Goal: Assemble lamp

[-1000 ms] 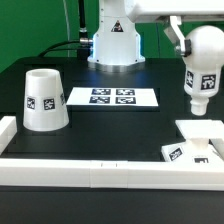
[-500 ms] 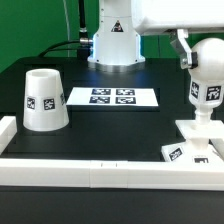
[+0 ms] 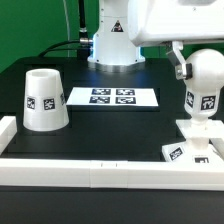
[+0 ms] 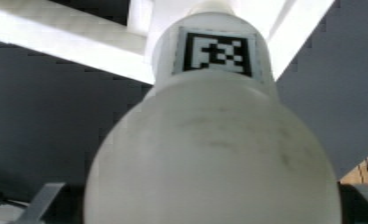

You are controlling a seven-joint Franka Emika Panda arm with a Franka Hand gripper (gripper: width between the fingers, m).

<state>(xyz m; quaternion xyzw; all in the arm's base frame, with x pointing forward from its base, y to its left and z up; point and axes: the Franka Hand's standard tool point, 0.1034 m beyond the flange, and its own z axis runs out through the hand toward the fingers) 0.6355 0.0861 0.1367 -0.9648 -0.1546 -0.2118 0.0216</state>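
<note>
The bulb [image 3: 204, 98] is a smooth white plastic cylinder with a rounded dome. It stands upright, dome up, with a black-and-white square tag on the side facing the exterior camera. Its narrow lower end meets the middle of the base [image 3: 185, 132], a flat white square slab above a wider, sloping foot with two tags on it. I cannot tell whether the bulb is seated there or only touching. In the exterior view the pair sits at about 3 to 4 o'clock of the frame.

The gripper [image 3: 198, 66] comes down from 12 o'clock and is closed around the dome, spread only as wide as the bulb. One dark finger [image 3: 180, 62] lies against the bulb at its 10 o'clock; the other is hidden behind it.

The front rail [image 3: 100, 172] runs along the table's near edge at 6 o'clock, just beside the base. The left rail [image 3: 8, 130] lies at 8 o'clock of the frame. A wide stretch of black table [image 3: 120, 135] lies open between the base and the shade [image 3: 42, 100]. The shade is well apart at the bulb's 9 o'clock, wide end down and opening up. The marker board [image 3: 112, 97] lies flat between them, toward the back.

Only the exterior view takes in the shade and board. The wrist view looks along the bulb [image 4: 207, 140], which fills most of the picture, and shows faint scuffs on its skin and the tag at its far end.
</note>
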